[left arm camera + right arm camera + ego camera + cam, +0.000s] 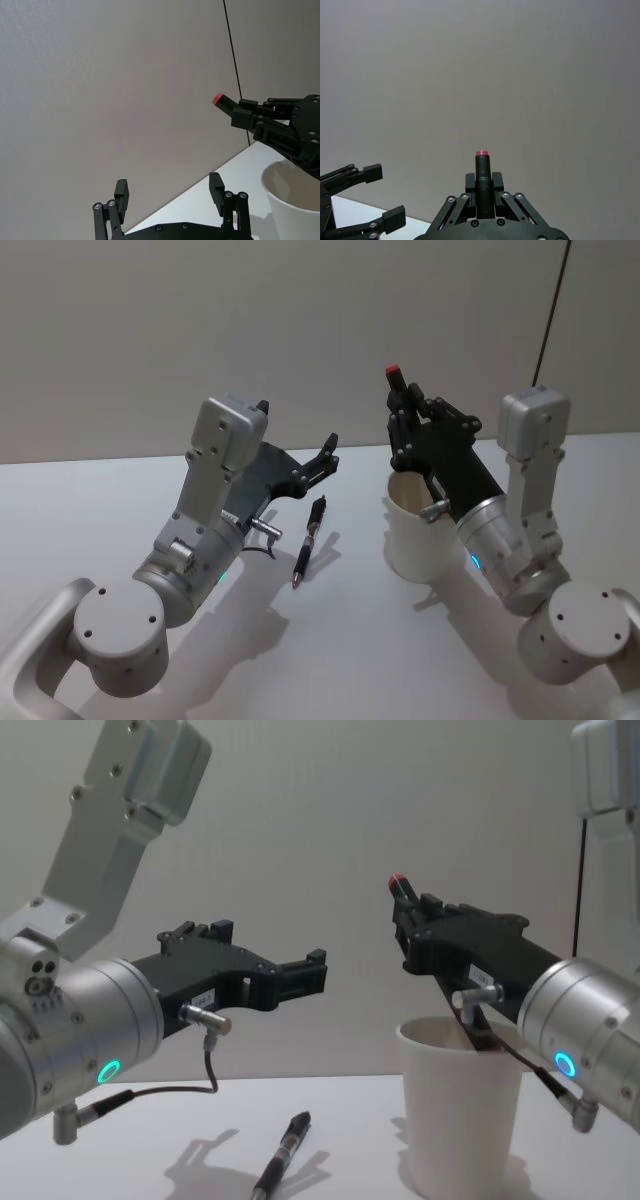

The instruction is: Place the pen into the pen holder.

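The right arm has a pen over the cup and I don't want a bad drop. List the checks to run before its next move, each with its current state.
1. Grip: right end effector shut on the red-tipped pen: ok.
2. Aim: its lower end at the pen holder mouth: ok, it seems to dip past the rim in the chest view.
3. Angle: pen vertical: not ok, tilted.
4. Holder upright on the table: ok.
5. Clearance: left end effector open, apart from the holder: ok.
6. Clutter: second pen lying on the table, apart from the holder: ok.
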Tool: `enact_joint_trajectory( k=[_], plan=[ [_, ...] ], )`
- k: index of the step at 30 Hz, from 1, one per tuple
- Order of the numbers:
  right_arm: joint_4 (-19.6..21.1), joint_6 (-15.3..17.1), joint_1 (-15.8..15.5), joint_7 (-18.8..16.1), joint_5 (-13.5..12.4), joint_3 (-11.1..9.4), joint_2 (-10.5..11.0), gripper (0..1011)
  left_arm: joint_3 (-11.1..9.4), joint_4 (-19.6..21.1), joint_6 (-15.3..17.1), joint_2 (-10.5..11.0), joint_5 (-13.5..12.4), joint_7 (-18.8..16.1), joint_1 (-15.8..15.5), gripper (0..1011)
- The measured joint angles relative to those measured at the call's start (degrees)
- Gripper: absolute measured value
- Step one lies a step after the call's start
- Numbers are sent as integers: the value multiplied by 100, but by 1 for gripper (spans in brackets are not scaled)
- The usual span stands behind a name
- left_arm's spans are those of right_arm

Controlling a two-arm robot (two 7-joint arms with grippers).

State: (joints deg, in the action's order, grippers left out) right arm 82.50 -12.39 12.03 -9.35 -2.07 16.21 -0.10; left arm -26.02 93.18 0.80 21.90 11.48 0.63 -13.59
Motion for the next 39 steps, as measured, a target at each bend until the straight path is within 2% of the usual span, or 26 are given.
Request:
enact_joint_trajectory(
  k=[4, 10, 18, 19, 27, 28, 32, 39],
  plan=[
    [0, 2, -11, 7, 2, 0, 5, 200, 0, 0, 0, 0, 0, 0, 0, 1001],
    [0, 5, -20, 14, 5, 0, 9, 347, 0, 0, 0, -1, 0, 0, 0, 1000],
    [0, 6, -29, 20, 6, 0, 13, 613, 0, 0, 0, 0, 0, 0, 0, 1000],
    [0, 6, -29, 20, 6, 0, 14, 670, 0, 0, 0, 0, 0, 0, 0, 1001],
    [0, 6, -32, 24, 6, 0, 17, 873, 0, 0, 0, 0, 0, 0, 0, 1001],
    [3, 6, -33, 23, 4, -2, 19, 931, 0, 0, 0, 0, 0, 0, 0, 1001],
    [49, 32, -33, -3, -31, -20, 40, 1001, 0, 0, 0, 0, 0, 0, 0, 1001],
    [335, 196, -49, -145, -305, -204, 212, 1002, 0, 0, 0, 0, 0, 0, 0, 1001]
  ],
)
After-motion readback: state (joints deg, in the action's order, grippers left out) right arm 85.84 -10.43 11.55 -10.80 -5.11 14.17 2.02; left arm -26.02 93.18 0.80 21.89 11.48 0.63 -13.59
